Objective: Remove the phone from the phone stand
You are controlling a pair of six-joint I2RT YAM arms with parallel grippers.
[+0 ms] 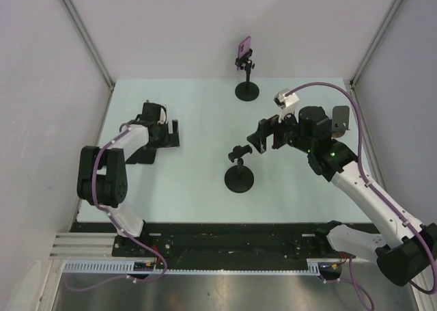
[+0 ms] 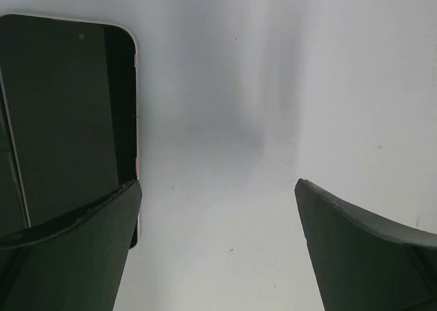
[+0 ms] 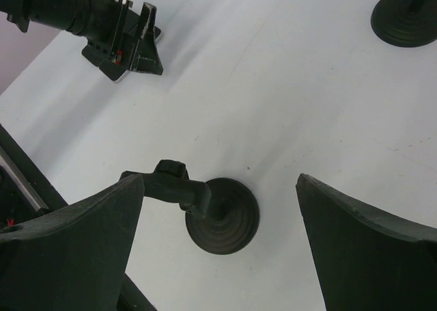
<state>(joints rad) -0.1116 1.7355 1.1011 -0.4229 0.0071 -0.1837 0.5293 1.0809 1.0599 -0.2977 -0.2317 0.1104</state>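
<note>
The left end effector [image 2: 217, 188], fingers spread, is near the left edge of the pale surface [image 1: 198, 106]. A dark-screened phone with a pink rim [image 2: 68, 119] lies flat there, partly hidden behind one finger. The right end effector [image 3: 220, 181], also spread, hangs above the empty black round-based phone stand [image 3: 222, 215] mid-surface. A second black stand [image 1: 247, 89] at the far edge clamps a pink phone [image 1: 244, 49].

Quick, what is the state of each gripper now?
Left gripper: open, holding nothing; the phone lies beside it.
Right gripper: open, holding nothing.
</note>
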